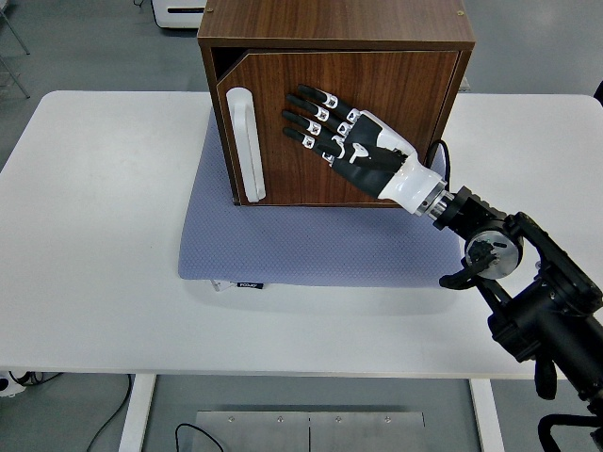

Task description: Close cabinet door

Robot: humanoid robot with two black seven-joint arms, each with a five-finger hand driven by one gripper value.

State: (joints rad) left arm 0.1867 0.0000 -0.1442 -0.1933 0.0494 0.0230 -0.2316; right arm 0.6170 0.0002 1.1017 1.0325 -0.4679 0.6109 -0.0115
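A dark wooden cabinet (339, 24) stands on a blue-grey mat (311, 250) at the table's far middle. Its door (396, 122) is hinged on the right and carries a white handle (244, 143) near its left edge. The door is almost flush with the cabinet front, with only a narrow dark gap left at the top left corner. My right hand (325, 122) lies flat against the door's middle, fingers spread and holding nothing. The right arm (509, 273) comes in from the lower right. The left arm is out of view.
The white table (94, 245) stretches to both sides of the mat. A white appliance (179, 14) stands on the floor beyond the table's far edge. A cable hangs under the table at the bottom left.
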